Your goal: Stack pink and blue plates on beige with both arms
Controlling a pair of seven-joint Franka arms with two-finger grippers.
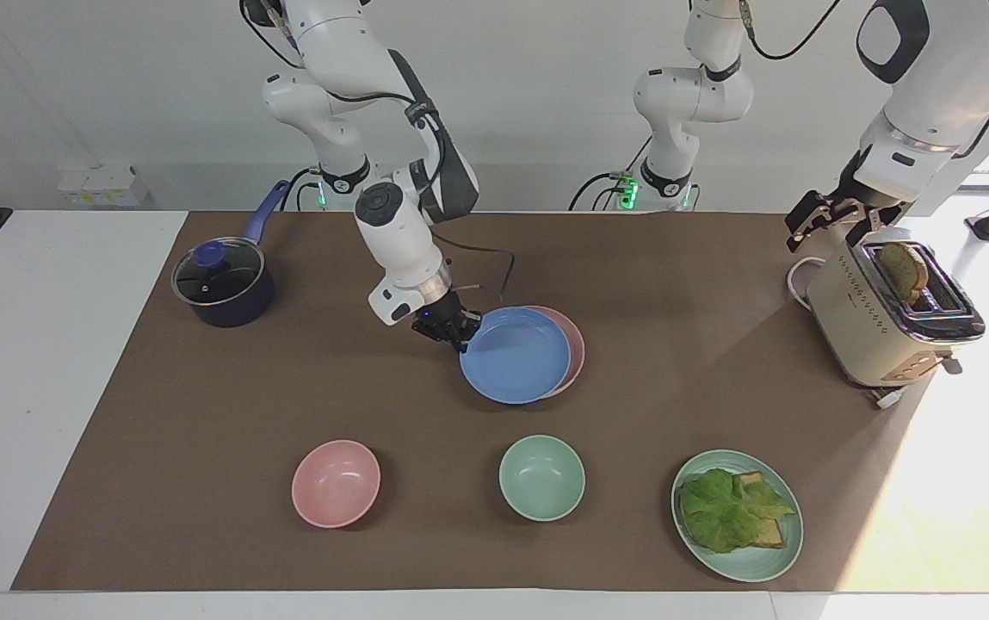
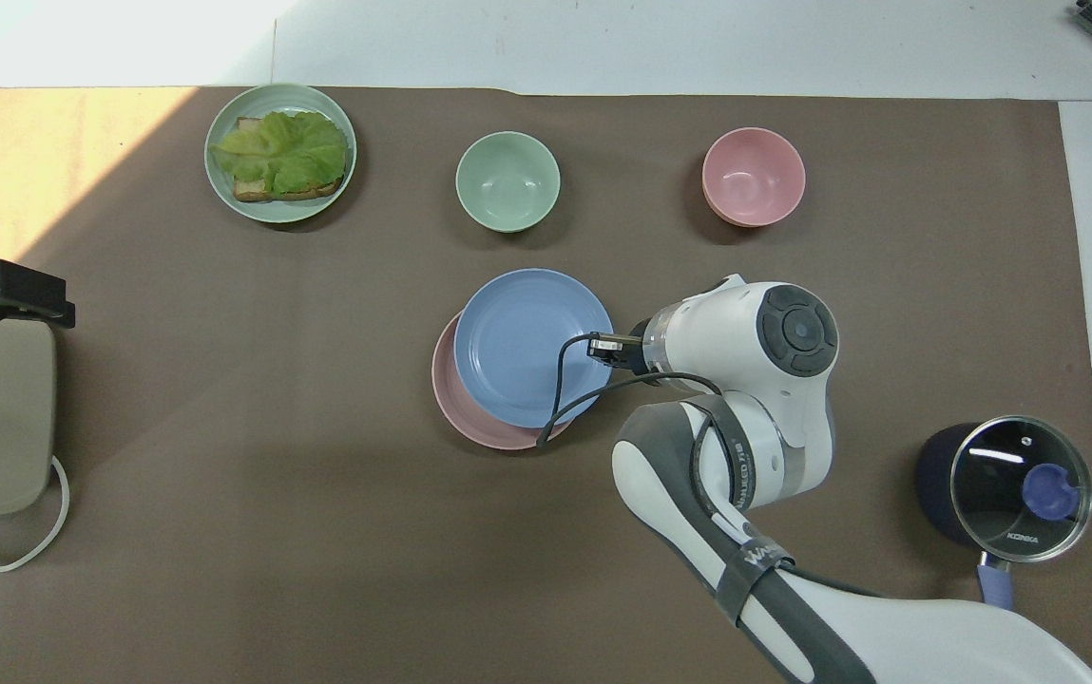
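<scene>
Gripping: right gripper (image 1: 460, 331) is clamped on the rim of the blue plate (image 1: 516, 355), at the edge toward the right arm's end of the table.
Blue plate: held over the pink plate (image 1: 576, 349), covering most of it; whether the two touch is not clear.
Pink plate: at mid-table, showing only as a crescent past the blue one; any plate under it cannot be made out.
Right arm: reaches in from its base to the table's middle, wrist angled down at the plates.
Left gripper (image 1: 830, 220): fingers spread, holding nothing, up over the toaster (image 1: 881, 323) at the left arm's end; this arm waits.
Toaster: a slice of bread (image 1: 903, 271) stands in its slot.
Pot (image 1: 223, 288): dark blue with a glass lid, at the right arm's end, near the robots.
Pink bowl (image 1: 336, 483): farther from the robots than the plates.
Green bowl (image 1: 541, 477): beside the pink bowl, apart from it.
Green plate (image 1: 782, 551): carries toast and lettuce (image 1: 731, 508), toward the left arm's end.
</scene>
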